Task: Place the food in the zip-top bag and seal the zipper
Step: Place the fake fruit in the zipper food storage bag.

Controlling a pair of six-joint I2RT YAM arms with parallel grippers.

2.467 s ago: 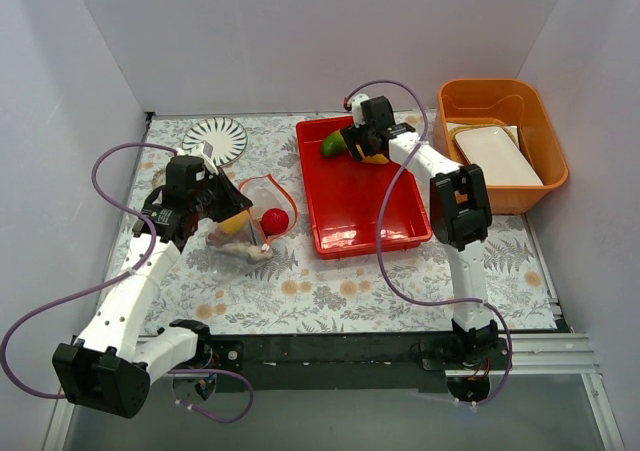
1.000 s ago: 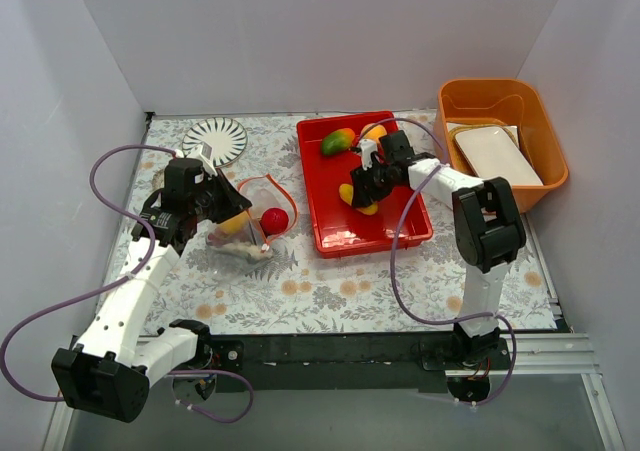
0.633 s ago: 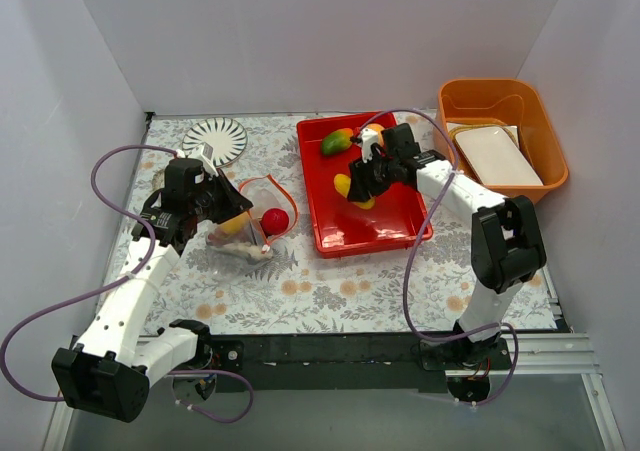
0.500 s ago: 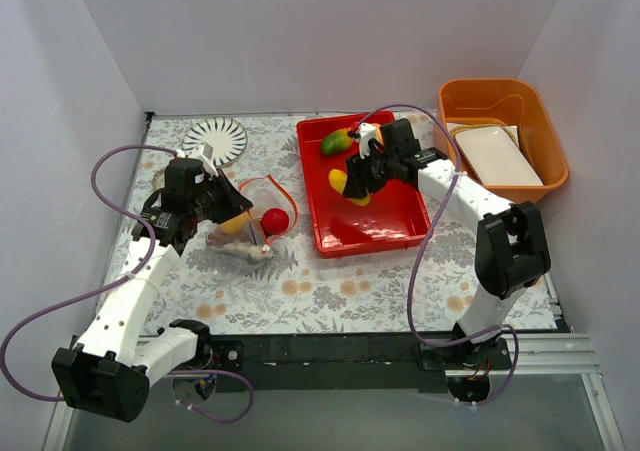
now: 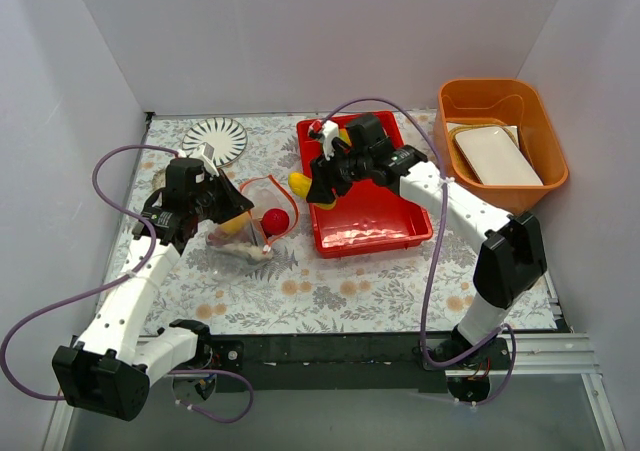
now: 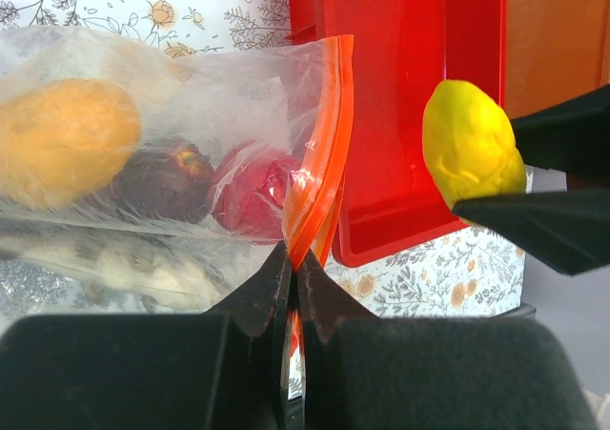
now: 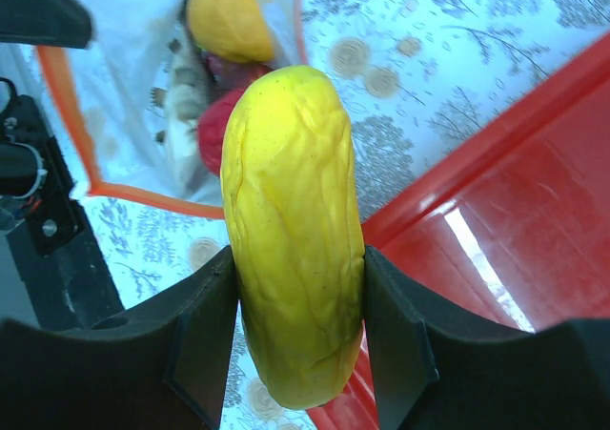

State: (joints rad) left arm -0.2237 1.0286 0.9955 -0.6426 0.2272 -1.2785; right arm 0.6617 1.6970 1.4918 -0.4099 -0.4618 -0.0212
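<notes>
Right gripper (image 7: 297,339), pinching a yellow fruit (image 7: 291,211), hangs near the zip-top bag (image 6: 191,96), which the left gripper (image 6: 294,282) pinches by its zipper (image 6: 335,134); the floppy mouth could deflect the fruit.

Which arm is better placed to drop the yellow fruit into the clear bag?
Right. The right jaws hold the yellow fruit close to the open zip-top bag. The left jaws are shut on its orange-red strip, propping the mouth open.
</notes>
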